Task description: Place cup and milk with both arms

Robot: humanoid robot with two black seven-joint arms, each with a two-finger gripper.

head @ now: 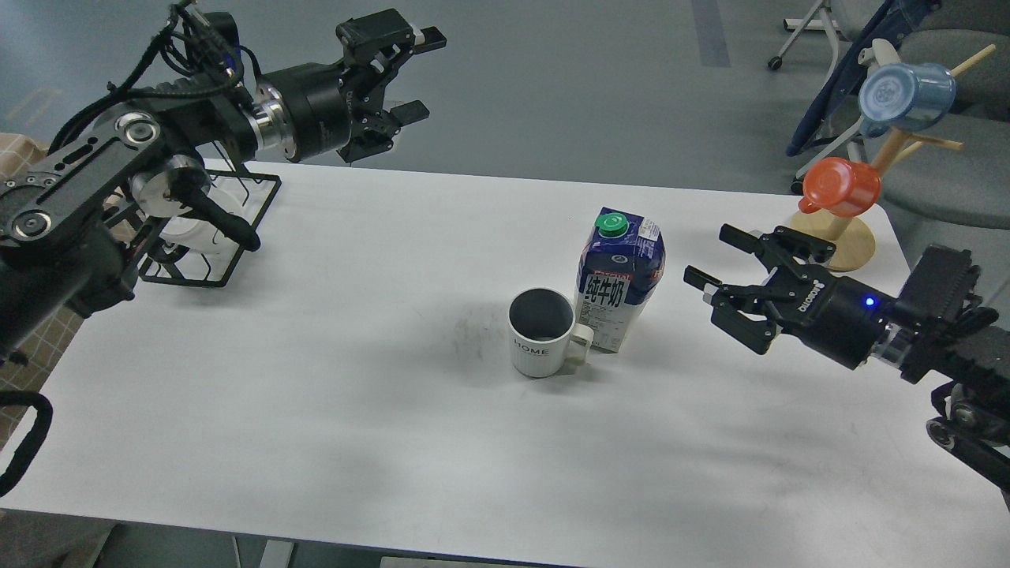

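Near the centre of the white table [331,410]: the cup [540,331], white and ribbed, upright, dark grey inside, "HOME" lettered on the near face, handle sticking out toward 3 o'clock. Just beside it, at about 2 o'clock from the cup: the milk [618,280], a tall blue and white carton standing upright, green screw cap on top, large Chinese characters down its front. Handle touching the carton's lower corner, or all but touching (too close to tell which).

At 3 o'clock from the milk, near but apart from it: the right gripper [714,258], fingers spread wide, nothing between them, opening turned toward the carton, a small blue light glowing on its body.

Far off at 10 o'clock from the cup, raised over the table's far left edge: the left gripper [417,75], also spread wide and empty, pointing toward 3 o'clock, well apart from both cup and milk.

Beneath the left arm, at the table's left edge: a black wire rack [241,237] with something white inside, mostly hidden by the arm.

At the far right corner, around 2 o'clock from the milk: a wooden cup stand [848,244] carrying an orange cup [840,187] low down and a blue cup [906,99] higher up, both tipped sideways on their pegs.
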